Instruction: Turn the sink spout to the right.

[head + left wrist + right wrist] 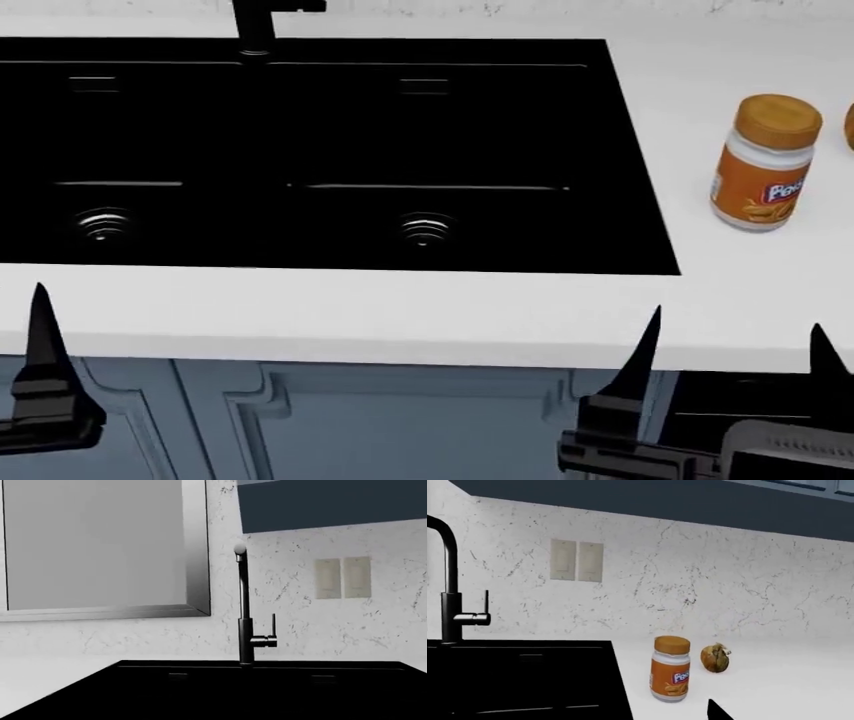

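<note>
Head view: sink spout (256,25) far beyond both low, open pincers.

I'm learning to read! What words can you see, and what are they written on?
Jar with the orange lid, on the white counter: a blue label with white letters starting "Po" or "Pe"; the rest is too blurred to read.
Nothing else shows any words or numbers.

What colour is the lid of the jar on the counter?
Orange-tan, matching the jar body's orange; clearest in the right wrist view.
</note>
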